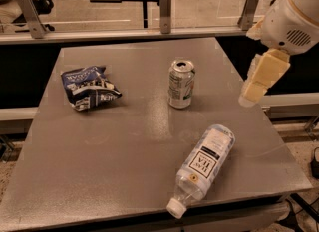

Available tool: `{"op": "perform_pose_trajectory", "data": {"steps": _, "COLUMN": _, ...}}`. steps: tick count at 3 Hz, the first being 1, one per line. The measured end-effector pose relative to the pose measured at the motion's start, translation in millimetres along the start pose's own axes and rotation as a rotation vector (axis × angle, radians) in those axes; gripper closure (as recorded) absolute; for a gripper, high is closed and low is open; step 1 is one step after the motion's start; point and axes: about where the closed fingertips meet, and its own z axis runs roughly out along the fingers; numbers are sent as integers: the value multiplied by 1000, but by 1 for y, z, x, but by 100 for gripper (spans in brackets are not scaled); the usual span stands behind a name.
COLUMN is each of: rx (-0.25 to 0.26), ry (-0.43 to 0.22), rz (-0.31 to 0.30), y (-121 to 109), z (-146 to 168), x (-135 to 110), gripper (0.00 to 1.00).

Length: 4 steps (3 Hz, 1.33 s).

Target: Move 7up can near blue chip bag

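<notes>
The 7up can [181,84] stands upright near the middle of the grey table [99,166]; it is silver with green and white markings and its top is opened. The blue chip bag [89,87] lies crumpled at the left of the table, well apart from the can. My gripper [247,96] hangs from the white arm at the right, over the table's right edge, to the right of the can and clear of it. It holds nothing that I can see.
A clear plastic bottle [204,168] with a white label and cap lies on its side at the front right of the table, cap towards the front edge. A glass barrier with metal posts [165,10] runs along the far edge.
</notes>
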Motion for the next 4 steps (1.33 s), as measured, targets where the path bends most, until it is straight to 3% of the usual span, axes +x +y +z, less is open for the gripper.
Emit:
{"op": "perform_pose_trajectory", "data": {"steps": 1, "rx": 3, "ry": -79, "rz": 9, "y": -24, "z": 22, "x": -23, "gripper": 0}}
{"op": "perform_pose_trajectory", "data": {"steps": 2, "rx": -29, "ry": -185, "rz": 19, "y": -40, "z": 58, "x": -56, "gripper": 0}}
{"op": "perform_pose_trajectory", "data": {"steps": 4, "rx": -101, "ry": -285, "rz": 13, "y": -38, "z": 93, "x": -92, "gripper": 0}}
